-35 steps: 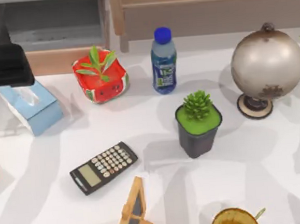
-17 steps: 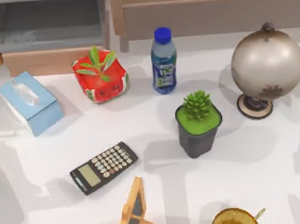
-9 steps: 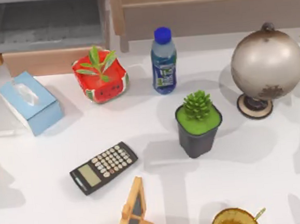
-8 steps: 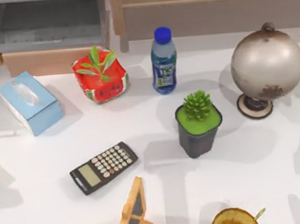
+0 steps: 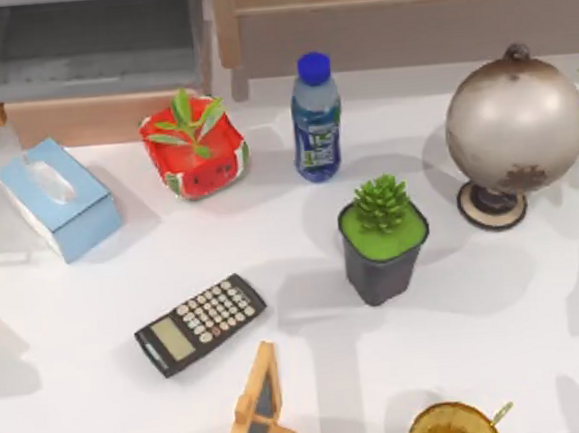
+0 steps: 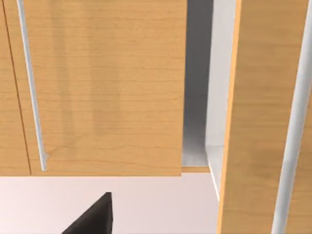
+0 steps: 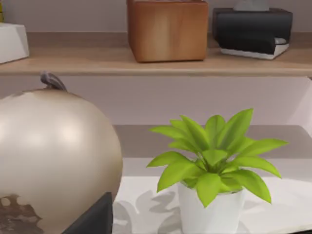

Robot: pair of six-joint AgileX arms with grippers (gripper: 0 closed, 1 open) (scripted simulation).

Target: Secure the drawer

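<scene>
The drawer (image 5: 89,119) stands pulled out at the table's back left in the top view. Its grey inner floor is open to view and its plain tan wooden front faces the table. A dark part of my left gripper (image 6: 92,219) shows in the left wrist view, close in front of tan wooden panels (image 6: 107,87) with pale bar handles (image 6: 31,87) and a shadowed gap between them. Part of my right gripper (image 7: 95,219) shows in the right wrist view, near the globe (image 7: 48,156) and a leafy plant in a white pot (image 7: 212,195).
Just in front of the drawer sit a blue tissue box (image 5: 58,200) and a red watermelon planter (image 5: 196,149). A water bottle (image 5: 316,119), a dark potted succulent (image 5: 384,239), a calculator (image 5: 201,324), a small wooden stand (image 5: 256,405) and a globe (image 5: 515,123) fill the table. A long wooden shelf (image 5: 403,7) runs along the back.
My left arm, above the tissue box 2.1 s ago, has left the top view on the left. Shadows at the left edge have shifted. The drawer stands where it was.
</scene>
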